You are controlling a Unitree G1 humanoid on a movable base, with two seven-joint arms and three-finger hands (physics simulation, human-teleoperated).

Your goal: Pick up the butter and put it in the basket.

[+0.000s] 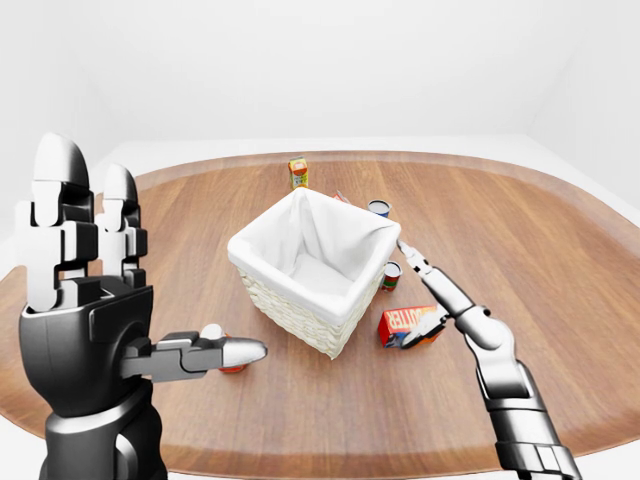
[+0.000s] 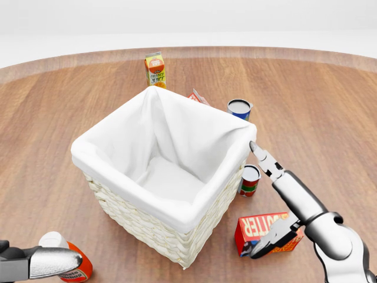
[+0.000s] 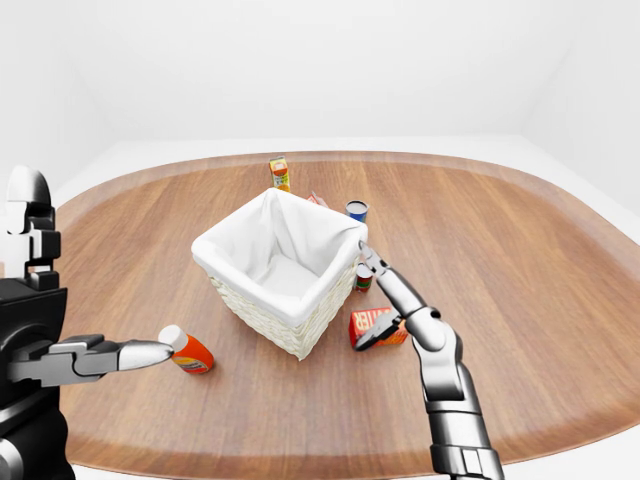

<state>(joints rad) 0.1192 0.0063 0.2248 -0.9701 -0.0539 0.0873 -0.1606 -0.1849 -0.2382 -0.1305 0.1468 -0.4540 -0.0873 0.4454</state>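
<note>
1 basket (image 2: 126,154), white-lined. All else placed vs it in head view: 1 butter box (image 2: 259,230) at lower right, 2 cans – blue one (image 2: 239,108) upper right, red/green one (image 2: 250,180) just beside its right side. 1 juice carton (image 2: 155,69) above. 1 red pack (image 2: 197,97) peeking past top rim. 1 orange bottle (image 2: 69,266) lower left.
</note>
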